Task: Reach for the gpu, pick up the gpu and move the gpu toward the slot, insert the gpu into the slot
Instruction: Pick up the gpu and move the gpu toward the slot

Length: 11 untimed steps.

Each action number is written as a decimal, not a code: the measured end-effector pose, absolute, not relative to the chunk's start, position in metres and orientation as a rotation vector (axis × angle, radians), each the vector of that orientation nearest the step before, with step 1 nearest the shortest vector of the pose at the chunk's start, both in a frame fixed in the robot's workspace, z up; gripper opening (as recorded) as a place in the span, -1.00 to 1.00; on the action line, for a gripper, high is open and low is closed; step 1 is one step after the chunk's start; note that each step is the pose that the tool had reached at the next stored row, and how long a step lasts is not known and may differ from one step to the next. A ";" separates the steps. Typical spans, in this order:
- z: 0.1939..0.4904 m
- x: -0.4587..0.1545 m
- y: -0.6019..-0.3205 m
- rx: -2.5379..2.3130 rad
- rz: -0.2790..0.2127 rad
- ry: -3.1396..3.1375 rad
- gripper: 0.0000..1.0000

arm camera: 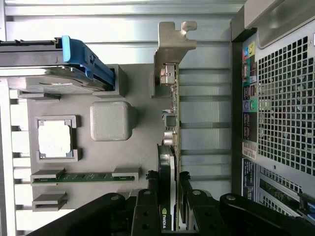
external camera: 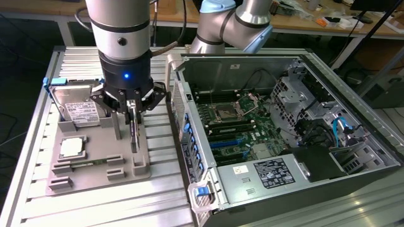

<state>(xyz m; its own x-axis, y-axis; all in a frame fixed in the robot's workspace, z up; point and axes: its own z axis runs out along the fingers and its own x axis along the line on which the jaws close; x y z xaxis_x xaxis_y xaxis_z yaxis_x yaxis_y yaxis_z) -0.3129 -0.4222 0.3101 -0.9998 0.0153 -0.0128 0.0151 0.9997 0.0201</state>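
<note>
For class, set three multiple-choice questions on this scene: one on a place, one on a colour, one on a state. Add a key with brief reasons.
1. Where is the gpu?
A. inside the computer case
B. in the air above the grey holder
C. flat on the table

2. What colour is the hard drive's bracket?
A. red
B. yellow
C. blue

3. What is the end effector doing?
A. gripping the gpu
B. holding the processor chip
C. hanging free

Key: 1 B, it is held above the holder; 2 C, the bracket is bright blue; 3 A, its fingers press the card's two faces.
</note>
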 end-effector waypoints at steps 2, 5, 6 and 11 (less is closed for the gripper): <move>0.314 -0.313 -0.422 0.024 0.031 3.129 -0.47; 0.321 -0.313 -0.422 0.024 0.031 3.128 -0.47; 0.324 -0.313 -0.422 0.024 0.031 3.128 -0.47; 0.338 -0.313 -0.422 0.024 0.031 3.128 -0.47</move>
<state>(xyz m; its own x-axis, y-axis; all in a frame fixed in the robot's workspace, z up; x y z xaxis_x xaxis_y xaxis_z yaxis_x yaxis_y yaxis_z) -0.3128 -0.4222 0.3380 -0.9998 0.0153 -0.0127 0.0150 0.9997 0.0201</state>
